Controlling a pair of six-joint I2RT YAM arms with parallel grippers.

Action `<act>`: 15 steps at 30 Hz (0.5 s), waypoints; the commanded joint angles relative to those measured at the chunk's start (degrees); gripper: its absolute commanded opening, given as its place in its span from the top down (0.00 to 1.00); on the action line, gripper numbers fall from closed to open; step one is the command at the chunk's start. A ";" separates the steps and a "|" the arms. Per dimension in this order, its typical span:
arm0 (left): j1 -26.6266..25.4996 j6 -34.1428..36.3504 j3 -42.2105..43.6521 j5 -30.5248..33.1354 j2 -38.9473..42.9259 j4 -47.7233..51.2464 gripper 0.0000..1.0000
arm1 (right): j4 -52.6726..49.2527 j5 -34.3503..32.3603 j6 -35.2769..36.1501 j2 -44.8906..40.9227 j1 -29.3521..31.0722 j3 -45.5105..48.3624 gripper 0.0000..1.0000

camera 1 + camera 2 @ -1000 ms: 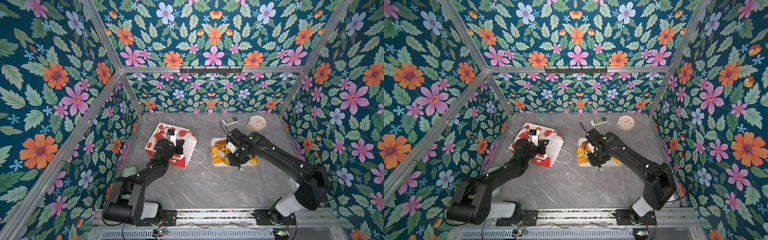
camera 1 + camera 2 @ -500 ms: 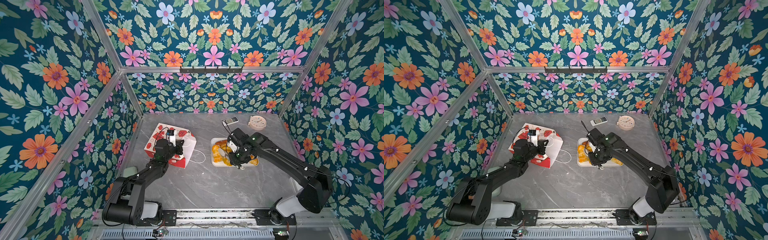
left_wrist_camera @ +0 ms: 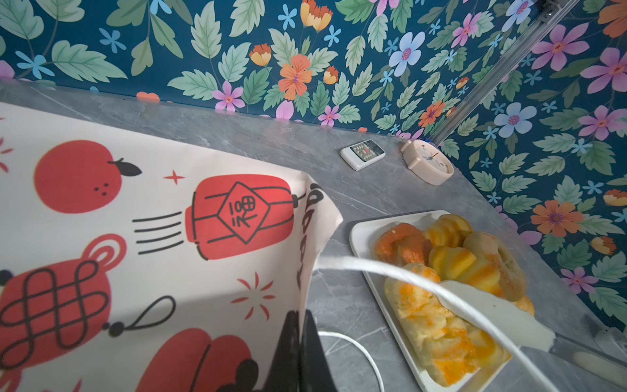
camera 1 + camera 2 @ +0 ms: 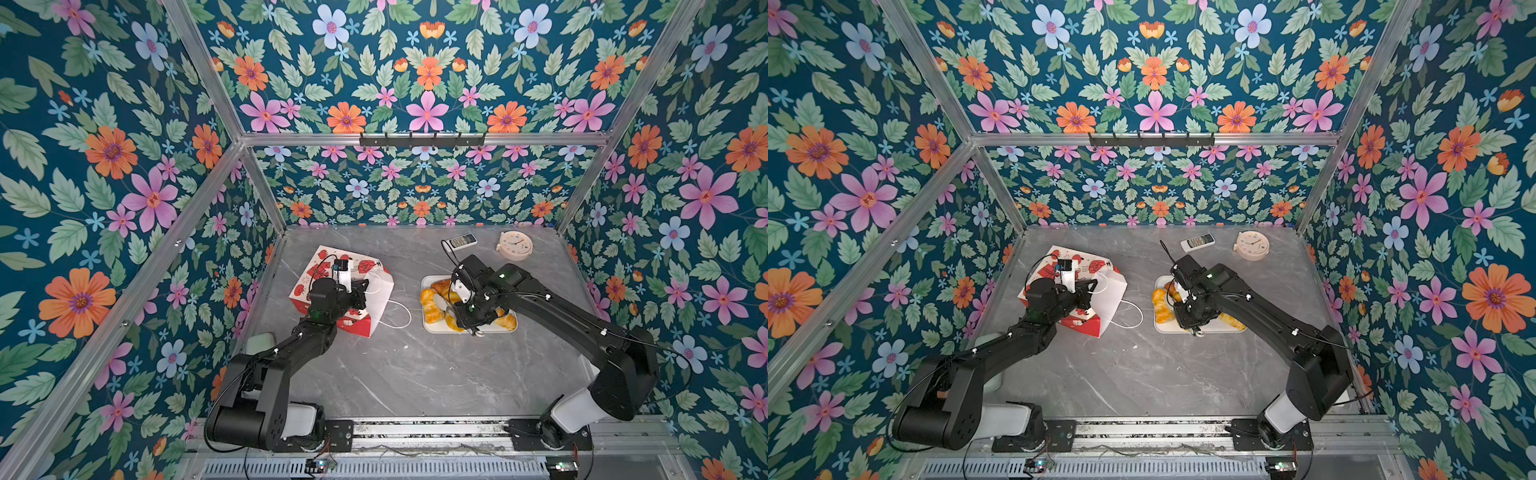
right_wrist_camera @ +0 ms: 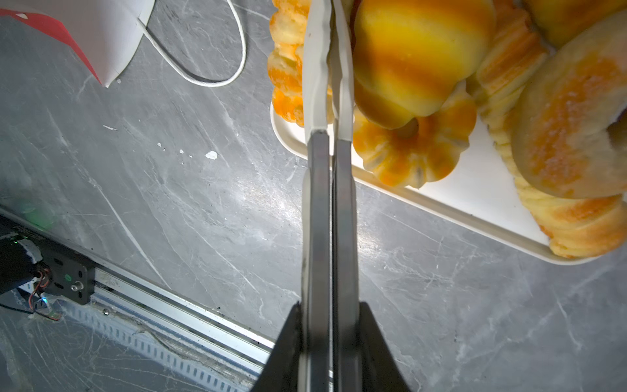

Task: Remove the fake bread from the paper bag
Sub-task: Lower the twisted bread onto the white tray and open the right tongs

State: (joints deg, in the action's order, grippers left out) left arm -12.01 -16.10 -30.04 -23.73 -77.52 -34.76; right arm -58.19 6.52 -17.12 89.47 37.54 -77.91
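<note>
Already the fake bread (image 4: 433,311) lies out of the paper bag (image 4: 380,295). It is heaped on a white tray (image 5: 481,190) that stands on the surface (image 4: 415,374) near the bag's open mouth. The right wrist view shows a croissant, a fluted bun, a sugared ring and a ribbed stick packed together and touching.

The right gripper (image 5: 330,40) is part open around a pair of tongs. Their pale ends are close together and lie low among the pastries, between the croissant and a long twisted piece. I see nothing caught between them, though the very tips run out of the picture.

Over the last second this arm's wrist has only shifted a little above the tray and come back. The heap looks the same, so I judge it to be tidying or pulling away, not carrying another piece.

The bag has not moved. It lies tipped over with its white inside turned toward the tray, and one cord handle (image 5: 243,51) loops loose on the surface. The left gripper (image 3: 300,322) stays clamped on the bag's rim. No pastry shows in the mouth, but its depth is hidden, so the bag is probably empty, not certainly.

A remote (image 4: 459,241) and a small clock (image 4: 515,246) sit apart at the far edge.
</note>
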 commanded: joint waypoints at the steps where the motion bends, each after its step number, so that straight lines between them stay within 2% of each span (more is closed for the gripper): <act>1: 0.06 0.13 0.06 -0.10 0.01 -1.04 1.00 | -0.21 -0.39 0.78 0.19 0.01 -0.58 0.74; 8: 0.23 0.20 0.34 0.13 0.26 -0.99 1.00 | -0.86 -2.90 -0.47 -1.73 0.00 -0.39 0.66; 15: 0.23 0.04 0.16 -0.14 -0.01 -1.20 1.00 | 2.32 -2.34 -1.20 -4.63 0.01 0.93 0.66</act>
State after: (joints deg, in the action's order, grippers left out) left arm -11.84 -16.12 -29.80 -23.75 -77.54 -35.07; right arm -57.34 4.69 -17.65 85.65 37.54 -77.12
